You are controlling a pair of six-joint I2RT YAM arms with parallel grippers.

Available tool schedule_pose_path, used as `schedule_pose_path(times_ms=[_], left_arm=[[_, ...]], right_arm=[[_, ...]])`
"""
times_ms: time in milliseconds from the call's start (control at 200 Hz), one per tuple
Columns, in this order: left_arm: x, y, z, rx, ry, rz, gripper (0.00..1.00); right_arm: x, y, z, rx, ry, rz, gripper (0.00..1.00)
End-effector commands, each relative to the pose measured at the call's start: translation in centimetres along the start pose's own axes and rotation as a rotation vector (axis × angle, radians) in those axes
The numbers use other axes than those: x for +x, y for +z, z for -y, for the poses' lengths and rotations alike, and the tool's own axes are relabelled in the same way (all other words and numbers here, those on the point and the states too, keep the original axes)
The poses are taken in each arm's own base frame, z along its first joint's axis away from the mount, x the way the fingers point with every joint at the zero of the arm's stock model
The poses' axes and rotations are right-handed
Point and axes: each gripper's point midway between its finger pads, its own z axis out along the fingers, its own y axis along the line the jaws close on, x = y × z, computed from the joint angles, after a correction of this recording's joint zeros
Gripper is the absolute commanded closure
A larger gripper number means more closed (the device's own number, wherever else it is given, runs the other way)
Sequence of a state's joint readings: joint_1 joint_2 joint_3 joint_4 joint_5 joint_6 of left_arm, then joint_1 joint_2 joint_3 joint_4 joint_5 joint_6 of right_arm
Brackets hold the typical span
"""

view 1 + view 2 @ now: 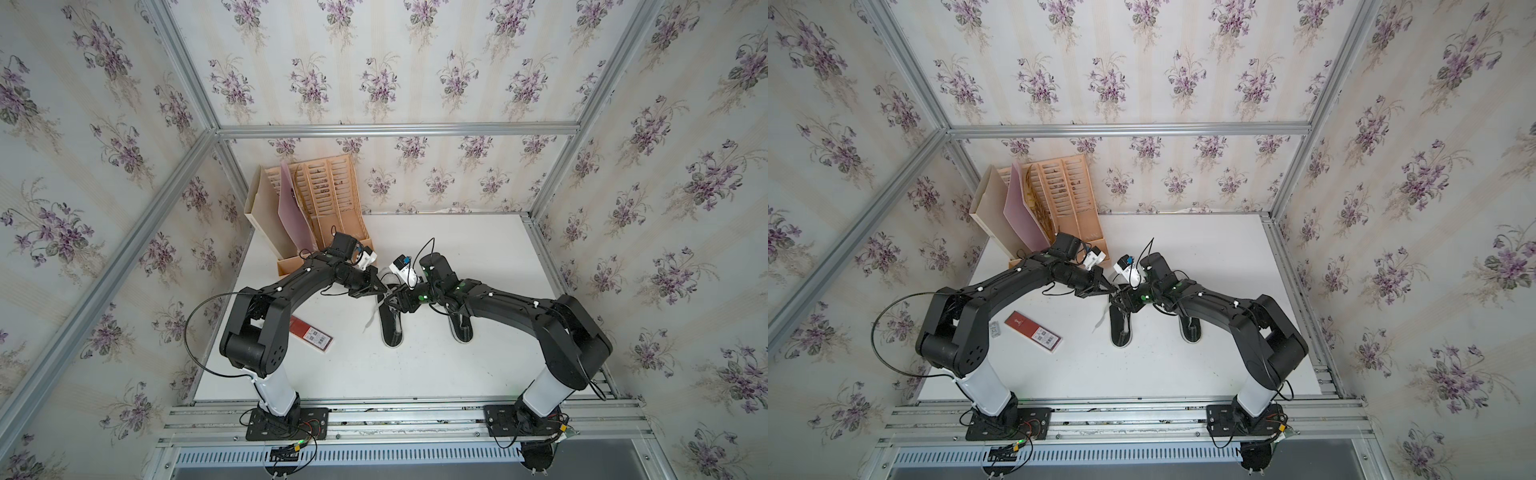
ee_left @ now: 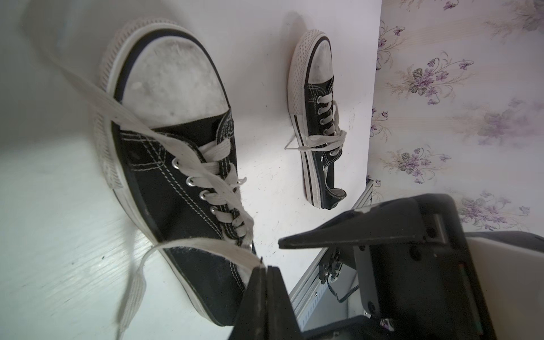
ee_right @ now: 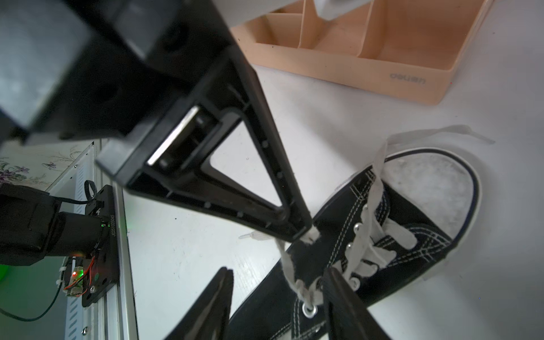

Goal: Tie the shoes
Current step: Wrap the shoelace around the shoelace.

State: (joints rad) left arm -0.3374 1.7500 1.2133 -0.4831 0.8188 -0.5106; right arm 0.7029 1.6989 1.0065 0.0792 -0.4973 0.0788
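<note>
Centrally, left gripper [image 2: 266, 268] clamps a lace [image 2: 212, 245] of one shoe [image 2: 176, 200]; right gripper [image 3: 279, 270] straddles it, jaws half apart; open table [image 1: 478, 249] spreads upper right.

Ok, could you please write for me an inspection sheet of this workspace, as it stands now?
Surface: white table, a few dark specks.
Job's things: shoe under the grippers untied; other shoe beside it, its laces look tied in a bow.
Clutter: peach file organizer holding a pink folder; flat red box near the left arm.
Grippers: left gripper shut on a lace; right gripper open, jaws appear either side of that lace.
Cables: black cable loops off the left arm.
Surroundings: floral wallpaper, aluminium frame.
</note>
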Motion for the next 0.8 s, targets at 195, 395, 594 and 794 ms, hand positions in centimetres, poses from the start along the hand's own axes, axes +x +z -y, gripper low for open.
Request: schedule_pose_path(times_ms=[195, 395, 594, 794], left_arm=[[0.5, 0.0, 0.0, 0.007, 0.012, -0.014, 1.00], [0.3, -0.1, 0.1, 0.009, 0.013, -0.011, 1.00], [0.1, -0.1, 0.1, -0.003, 0.020, 0.000, 0.95], [-0.7, -0.7, 0.4, -0.019, 0.043, 0.026, 0.80]], right_arm=[[-1.0, 1.9, 0.1, -0.046, -0.032, 0.028, 0.47], [-1.0, 2.7, 0.3, -0.060, -0.037, 0.016, 0.55], [-0.1, 2.8, 0.4, -0.059, -0.026, -0.018, 0.85], [0.5, 2.7, 0.9, -0.026, -0.019, -0.035, 1.00]])
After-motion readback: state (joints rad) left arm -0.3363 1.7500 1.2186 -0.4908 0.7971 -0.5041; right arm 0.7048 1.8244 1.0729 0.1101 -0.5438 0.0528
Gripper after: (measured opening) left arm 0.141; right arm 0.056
